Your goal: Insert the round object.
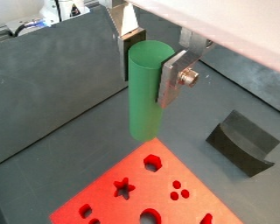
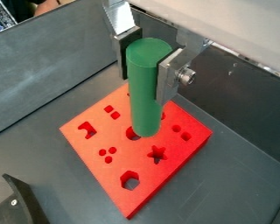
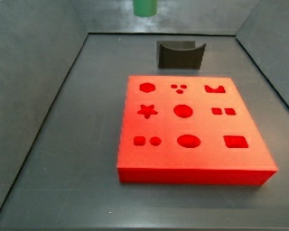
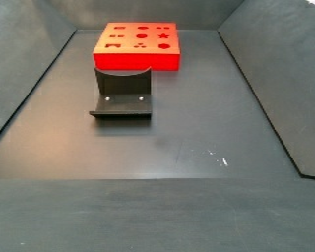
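My gripper (image 1: 147,74) is shut on the round object, a long smooth green peg (image 1: 146,92), and holds it upright by its upper part; both wrist views show this (image 2: 145,87). The silver fingers (image 2: 170,68) clamp it from both sides. The peg hangs well above the floor. Its lower end shows at the upper edge of a side view (image 3: 144,7). Below lies the red block (image 2: 192,133) with several shaped holes, including round ones (image 3: 183,111). The peg's lower end covers a round hole (image 2: 132,134) in that wrist view. The gripper is outside the side view that looks along the floor.
A dark grey notched holder block (image 3: 177,54) stands on the floor just beyond the red block (image 4: 138,44), and shows in a side view (image 4: 122,92) and a wrist view (image 1: 241,140). Dark sloped walls (image 3: 62,81) enclose the floor.
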